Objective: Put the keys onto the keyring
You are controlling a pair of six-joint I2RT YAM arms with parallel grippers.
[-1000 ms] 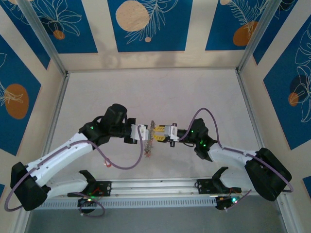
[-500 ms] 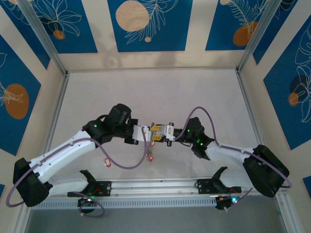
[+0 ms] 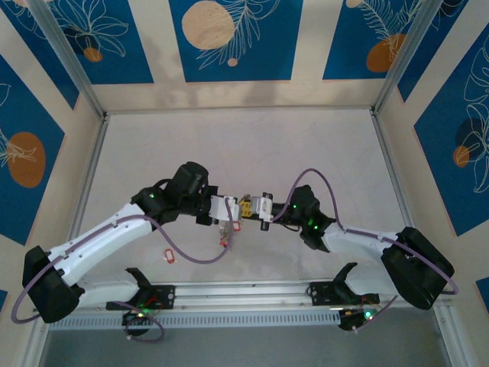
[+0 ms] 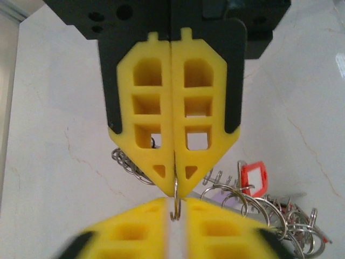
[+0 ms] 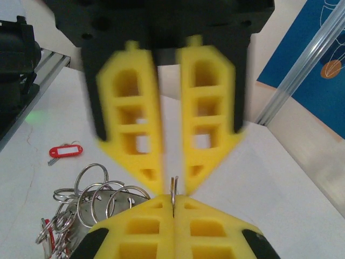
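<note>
My two grippers meet tip to tip above the middle of the table. The right gripper (image 5: pixel 173 202) is shut on a thin metal ring (image 5: pixel 173 186) seen edge-on. That ring (image 4: pixel 176 202) reaches into the narrow gap of my left gripper (image 4: pixel 176 209), whose jaws stand slightly apart without pinching it. The keyring (image 5: pixel 108 200), a grey plate fringed with wire rings (image 4: pixel 269 213), hangs just below the fingers with a red tag (image 4: pixel 253 178). It dangles under the left gripper (image 3: pixel 238 208) in the top view. A loose red-tagged key (image 3: pixel 170 256) lies on the table.
The white marbled tabletop (image 3: pixel 229 145) is bare behind the arms. A metal rail (image 3: pixel 244 294) carrying both arm bases runs along the near edge, and patterned walls enclose the other sides. Purple cables loop beside each arm (image 3: pixel 191 256).
The right gripper has closed onto the thin ring, and the left gripper's jaws have parted slightly. The hanging bunch has swung a little to the left under the left gripper.
</note>
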